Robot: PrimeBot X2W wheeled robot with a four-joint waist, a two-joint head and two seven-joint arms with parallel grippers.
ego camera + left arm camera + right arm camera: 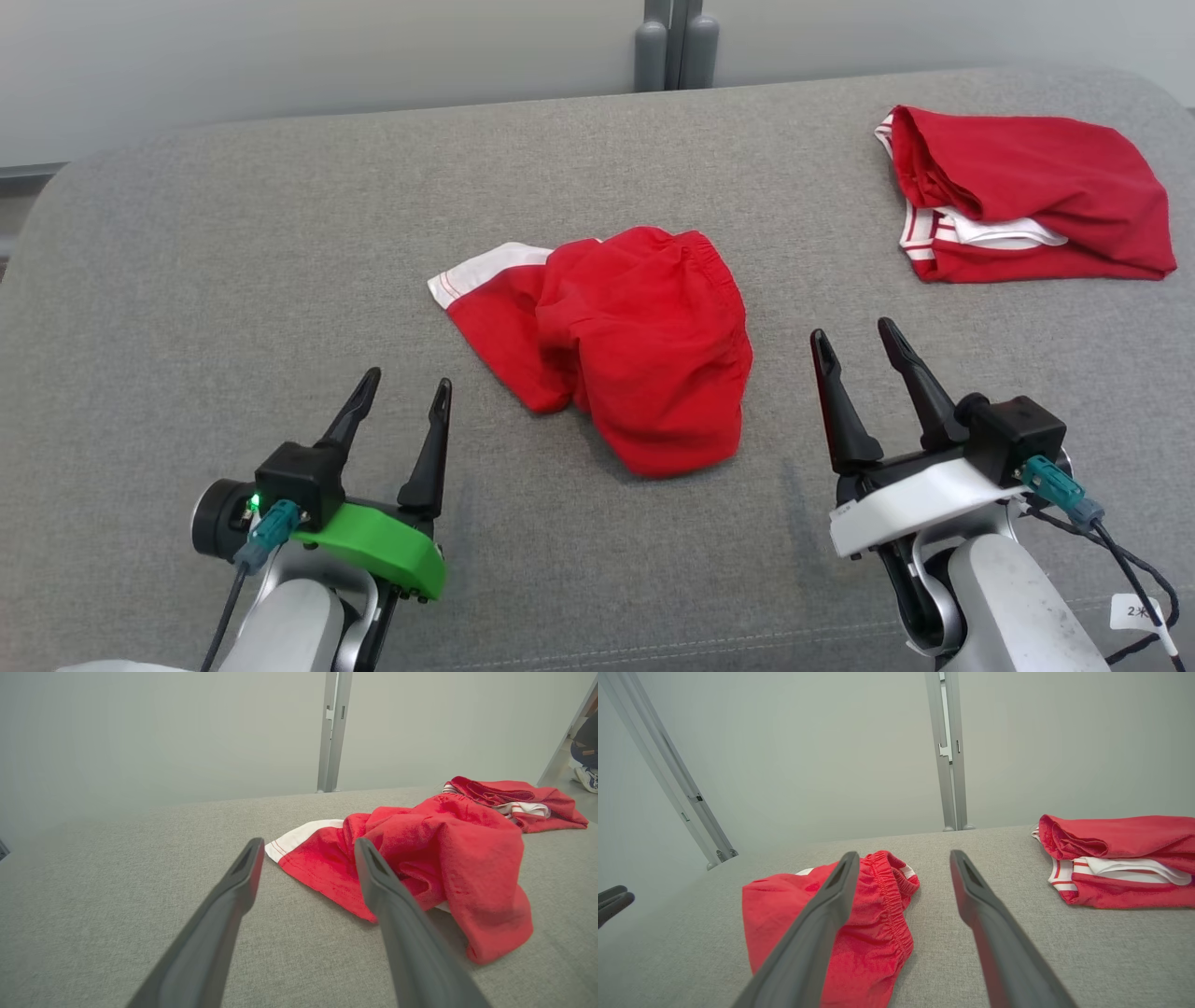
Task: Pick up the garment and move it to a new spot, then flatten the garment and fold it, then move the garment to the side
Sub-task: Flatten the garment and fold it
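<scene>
Red garment (635, 345) crumpled at middle of grey fabric tabletop (187, 280), white-hemmed leg pointing left. Left gripper (409, 377) near its lower-left edge, fingers wide, empty. Right gripper (852, 329) just right of it, fingers wide, empty, no contact. Second red garment (1036, 201) folded far right, well apart.

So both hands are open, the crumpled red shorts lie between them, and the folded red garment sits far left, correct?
Not quite. The folded red garment sits far right, not far left, as the head view shows. The left hand and right hand are open, the crumpled red shorts between them.
</scene>
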